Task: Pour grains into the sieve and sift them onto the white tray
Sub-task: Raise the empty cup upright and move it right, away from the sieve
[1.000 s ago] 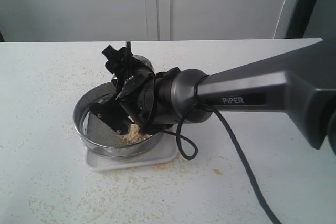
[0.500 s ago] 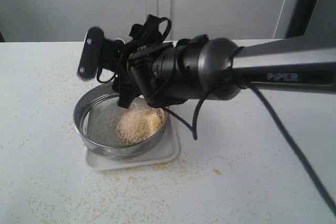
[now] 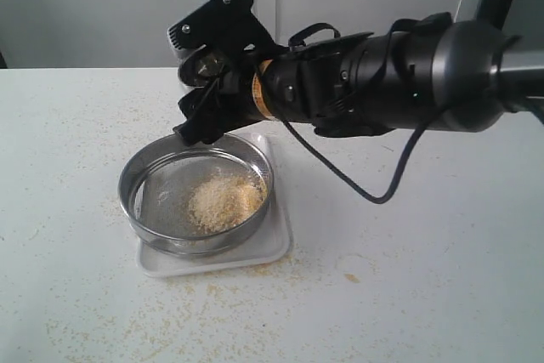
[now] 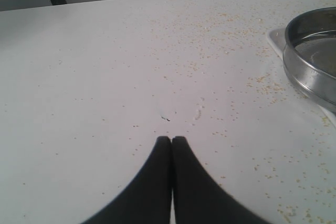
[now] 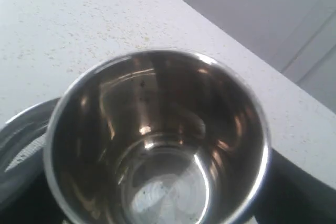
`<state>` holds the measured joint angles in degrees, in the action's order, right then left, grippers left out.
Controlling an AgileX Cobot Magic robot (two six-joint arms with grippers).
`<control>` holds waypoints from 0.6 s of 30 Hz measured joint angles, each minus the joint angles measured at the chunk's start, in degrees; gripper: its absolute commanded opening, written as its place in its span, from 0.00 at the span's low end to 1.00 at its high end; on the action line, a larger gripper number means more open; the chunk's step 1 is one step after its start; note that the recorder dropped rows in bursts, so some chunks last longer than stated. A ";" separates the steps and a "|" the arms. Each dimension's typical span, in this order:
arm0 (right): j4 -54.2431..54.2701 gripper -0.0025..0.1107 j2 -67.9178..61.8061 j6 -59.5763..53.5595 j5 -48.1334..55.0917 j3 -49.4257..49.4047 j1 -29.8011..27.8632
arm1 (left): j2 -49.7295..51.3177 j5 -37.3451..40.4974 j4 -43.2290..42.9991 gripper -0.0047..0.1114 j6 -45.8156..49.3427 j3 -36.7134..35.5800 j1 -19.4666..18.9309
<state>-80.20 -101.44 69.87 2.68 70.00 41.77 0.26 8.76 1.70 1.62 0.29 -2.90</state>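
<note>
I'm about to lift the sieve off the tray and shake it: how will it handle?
The sieve is a steel ring, so it probably stays stiff in a grip, though the polished wall may be slippery. The grains sit heaped toward one side, so it may feel slightly unbalanced and spill if tilted. It likely slides easily on the smooth white tray.

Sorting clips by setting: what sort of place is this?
Probably a robot test bench, not a kitchen: bare white table strewn with grains, plain pale wall panels behind, plus a sieve, tray and steel cup.
</note>
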 measured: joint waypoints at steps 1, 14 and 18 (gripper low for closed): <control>0.00 0.02 0.47 0.13 -1.63 -0.57 -0.53 | 0.00 0.00 0.00 0.04 0.00 0.00 0.00; -0.55 0.02 8.22 0.53 -22.02 -10.39 -8.47 | 0.00 0.00 0.00 0.04 0.00 0.00 0.00; -1.00 0.02 10.58 0.53 -28.68 -12.09 -10.24 | 0.00 0.00 0.00 0.04 0.00 0.00 0.00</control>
<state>-81.20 -90.86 70.39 -26.00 57.91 31.53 0.26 8.76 1.70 1.62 0.29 -2.90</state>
